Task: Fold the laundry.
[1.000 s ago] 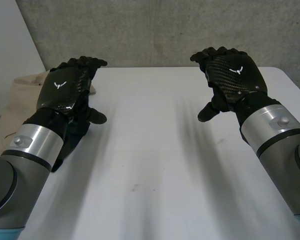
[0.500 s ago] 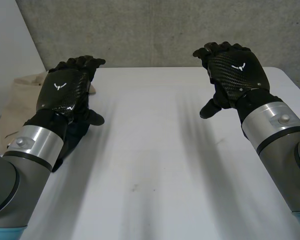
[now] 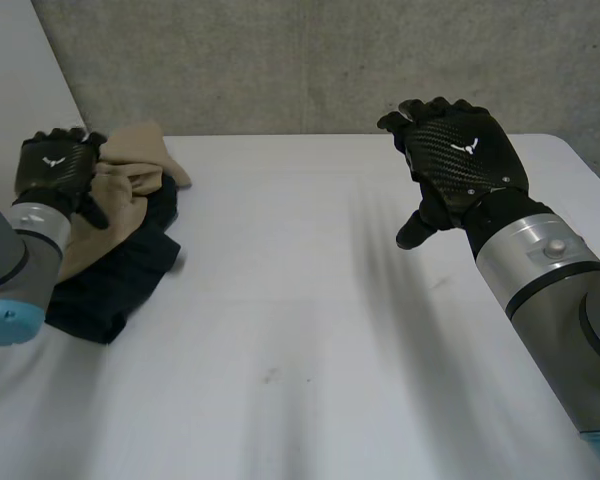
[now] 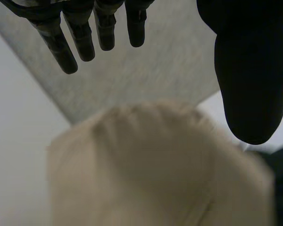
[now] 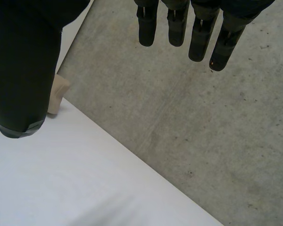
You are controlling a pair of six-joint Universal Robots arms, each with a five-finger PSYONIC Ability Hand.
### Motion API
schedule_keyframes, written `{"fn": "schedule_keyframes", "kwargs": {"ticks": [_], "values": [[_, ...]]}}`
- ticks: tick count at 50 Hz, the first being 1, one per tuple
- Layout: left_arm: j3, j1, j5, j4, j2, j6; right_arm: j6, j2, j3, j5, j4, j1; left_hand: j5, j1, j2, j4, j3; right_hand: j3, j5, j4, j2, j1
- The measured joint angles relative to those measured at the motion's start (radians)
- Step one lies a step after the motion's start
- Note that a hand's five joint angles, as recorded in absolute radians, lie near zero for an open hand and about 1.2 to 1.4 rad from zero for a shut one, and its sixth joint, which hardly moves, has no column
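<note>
- Laundry: a tan cloth [image 3: 120,190] lies heaped on a dark cloth [image 3: 120,275] at the worktop's [image 3: 300,330] left edge.
- Left hand [image 3: 52,168] is over the tan cloth; its fingers [image 4: 83,40] are straight, spread from the thumb, gripping nothing.
- Right hand [image 3: 460,160] hangs above bare worktop, fingers relaxed, empty.
- You should pinch the tan layer alone, then draw it onto bare worktop.

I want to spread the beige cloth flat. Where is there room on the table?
The white table is bare across its middle, between the dark cloth and the right hand. The left side is crowded with the beige cloth and left hand.
</note>
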Motion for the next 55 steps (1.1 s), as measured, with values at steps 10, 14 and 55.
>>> {"fn": "schedule_keyframes", "kwargs": {"ticks": [10, 14, 55], "values": [[0.154, 0.089, -0.005, 0.003, -0.195, 0.087, 0.001, 0.022, 0.008, -0.003, 0.000, 0.001, 0.344, 0.428, 0.403, 0.389, 0.377, 0.000, 0.000, 0.000, 0.000, 0.000], [0.206, 0.092, -0.011, 0.002, -0.245, 0.086, 0.000, 0.037, 0.006, -0.003, 0.001, 0.001, 0.845, 0.898, 0.926, 0.934, 0.905, 0.000, 0.000, 0.000, 0.000, 0.000], [-0.015, -0.651, -0.077, -0.164, 0.120, -0.116, -0.086, 0.023, -0.145, -0.008, 0.140, -0.129, 0.000, -0.015, -0.001, -0.001, 0.001, 0.000, 0.000, 0.000, 0.000, 0.000]]}}
